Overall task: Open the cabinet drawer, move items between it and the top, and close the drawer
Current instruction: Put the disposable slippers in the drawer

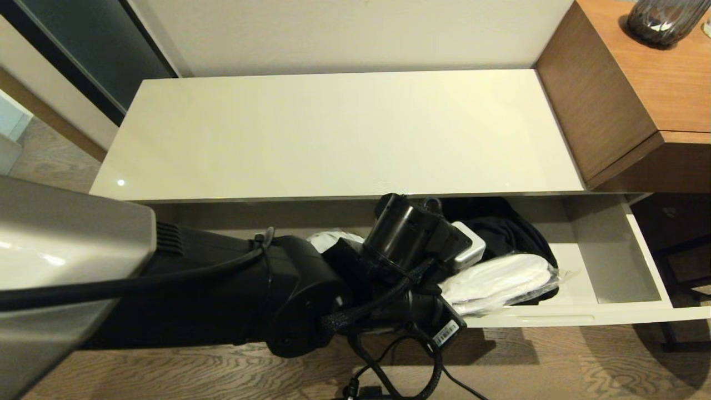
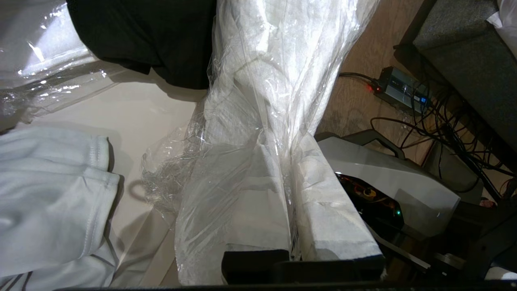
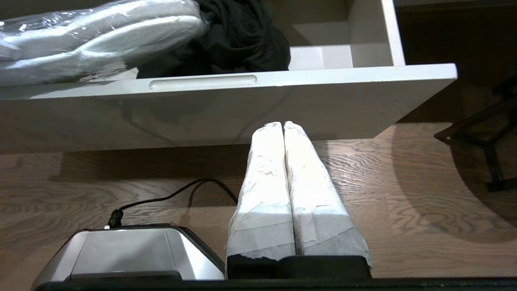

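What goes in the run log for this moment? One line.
drawer: open | left gripper: shut on plastic-sleeved slipper | right gripper: shut, parked | cabinet top: bare

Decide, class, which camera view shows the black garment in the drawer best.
The right wrist view: the black garment lies unobstructed beside the wrapped slippers. In the head view the left arm covers part of it. The left wrist view catches only one edge.
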Controlling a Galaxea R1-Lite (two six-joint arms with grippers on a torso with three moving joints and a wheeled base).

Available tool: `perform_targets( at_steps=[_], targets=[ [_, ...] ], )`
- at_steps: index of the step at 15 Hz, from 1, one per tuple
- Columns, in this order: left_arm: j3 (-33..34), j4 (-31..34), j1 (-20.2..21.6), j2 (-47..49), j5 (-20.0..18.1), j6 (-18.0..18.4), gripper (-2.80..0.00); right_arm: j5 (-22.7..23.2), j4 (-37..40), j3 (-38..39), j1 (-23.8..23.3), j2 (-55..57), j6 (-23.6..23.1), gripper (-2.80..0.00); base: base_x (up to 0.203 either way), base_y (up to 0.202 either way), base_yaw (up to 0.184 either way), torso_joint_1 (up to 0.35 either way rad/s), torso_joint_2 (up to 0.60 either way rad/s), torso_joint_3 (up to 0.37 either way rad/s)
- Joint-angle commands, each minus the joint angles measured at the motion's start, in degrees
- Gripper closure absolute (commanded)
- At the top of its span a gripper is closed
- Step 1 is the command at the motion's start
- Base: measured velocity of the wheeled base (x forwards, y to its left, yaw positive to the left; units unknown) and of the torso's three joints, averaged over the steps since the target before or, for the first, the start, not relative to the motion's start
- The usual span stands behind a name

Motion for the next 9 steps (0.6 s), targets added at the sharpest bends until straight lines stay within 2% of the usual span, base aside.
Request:
perform_targets(
  at_steps=[1, 5, 7, 9],
  targets=[
    [-0.34, 0.08, -0.03, 0.73, 0.12, 0.57, 0.0, 0.0, -0.01, 0.18, -0.02, 0.07, -0.01, 0.0, 0.0, 0.0, 0.0, 0.0, 0.0, 0.0],
    [-1.22, -0.12, 0.77, 1.97, 0.76, 0.91, 0.0, 0.0, -0.01, 0.18, -0.02, 0.07, -0.01, 0.0, 0.0, 0.0, 0.0, 0.0, 0.0, 0.0],
    [-1.74, -0.89, 3.23, 3.45, 3.46, 0.49, 0.0, 0.0, -0.1, 0.18, -0.02, 0.07, -0.01, 0.0, 0.0, 0.0, 0.0, 0.0, 0.0, 0.0],
    [-1.84, -1.3, 4.11, 4.05, 3.61, 0.81, 0.0, 0.0, -0.01, 0.18, -0.02, 0.07, -0.18, 0.0, 0.0, 0.0, 0.0, 0.0, 0.0, 0.0]
  ],
)
